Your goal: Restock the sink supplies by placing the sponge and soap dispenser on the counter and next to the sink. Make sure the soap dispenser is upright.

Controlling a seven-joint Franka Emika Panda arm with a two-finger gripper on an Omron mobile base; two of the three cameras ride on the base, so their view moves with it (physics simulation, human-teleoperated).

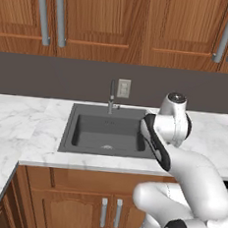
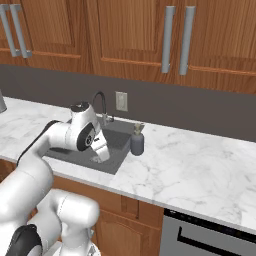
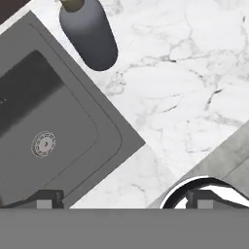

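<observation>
Brown wooden wall cabinets (image 1: 100,21) with grey bar handles hang above a dark backsplash carrying a white wall outlet (image 1: 124,88). Below runs the white marble counter with faint grey veins (image 2: 200,170). Set into it is the dark grey rectangular sink (image 1: 107,132), with a round drain (image 3: 44,144) and a slim metal faucet (image 1: 111,97) at its rear edge. Just beside the sink's right rim, the small dark grey rounded soap dispenser (image 2: 137,140) stands upright on the marble. The two-finger gripper (image 3: 121,199) hangs above the sink's corner, jaws spread wide, holding nothing.
</observation>
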